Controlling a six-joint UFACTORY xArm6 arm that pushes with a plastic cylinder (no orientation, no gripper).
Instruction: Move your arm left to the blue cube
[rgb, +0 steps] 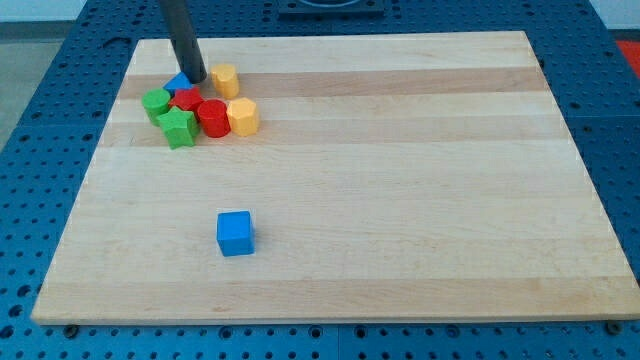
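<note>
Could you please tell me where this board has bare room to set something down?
The view's right half is bare, as is the band between the cluster and the blue cube. It is crowded at the view's top left, where my tip meets the red, green and yellow blocks.

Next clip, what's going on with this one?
A rod-ended arm works over a wooden board. My tip sits at the view's top left, in a cluster of blocks: a mostly hidden blue block, a yellow block, two red blocks, a green block, a green star and another yellow block. The blue cube lies alone toward the view's bottom, far from my tip and untouched.
</note>
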